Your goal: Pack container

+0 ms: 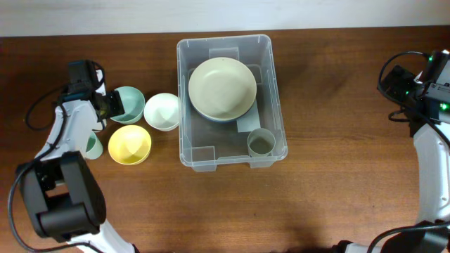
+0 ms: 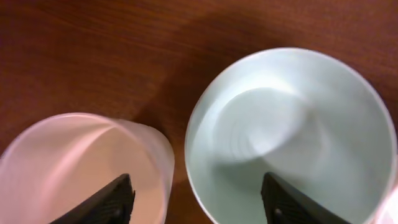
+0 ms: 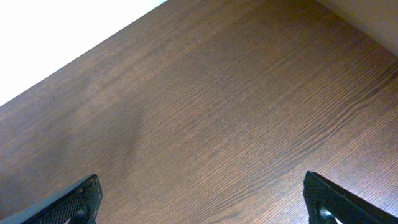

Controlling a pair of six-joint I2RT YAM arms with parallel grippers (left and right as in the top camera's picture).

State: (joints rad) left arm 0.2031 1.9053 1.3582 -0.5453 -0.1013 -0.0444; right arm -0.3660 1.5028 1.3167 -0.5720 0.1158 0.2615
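**A:** What worries you on the left?

**B:** The left gripper point(image 2: 199, 202) hangs with its fingers spread wide. One tip is over the small cup point(image 2: 81, 162) and the other over the teal bowl point(image 2: 292, 130). If it closes as it stands, I think it may pinch both rims at once, or tip the cup against the bowl.

**A:** And the bowl itself?

**B:** It looks smooth and rounded, so a grip on one wall could let it slip or swing on the way over.

**A:** Anything in those dishes?

**B:** No. The cup and teal bowl are empty. So are the yellow bowl point(image 1: 130, 144), nearer the robot, and the white bowl point(image 1: 162, 111) to the right.

**A:** Where is the container?

**B:** The container point(image 1: 211, 137) sits mid-table point(image 1: 337, 197), just right of the white bowl. A large pale bowl point(image 1: 222, 88) takes up its far half, and a small grey-green cup point(image 1: 261, 142) stands in its near right corner.

**A:** So room is tight?

**B:** Probably. Further bowls likely have to nest in the large one, and a clipped rim could shove the bin.

**A:** And the right side?

**B:** The right gripper point(image 3: 208, 202) is parted too, holding nothing, over bare wood well away.
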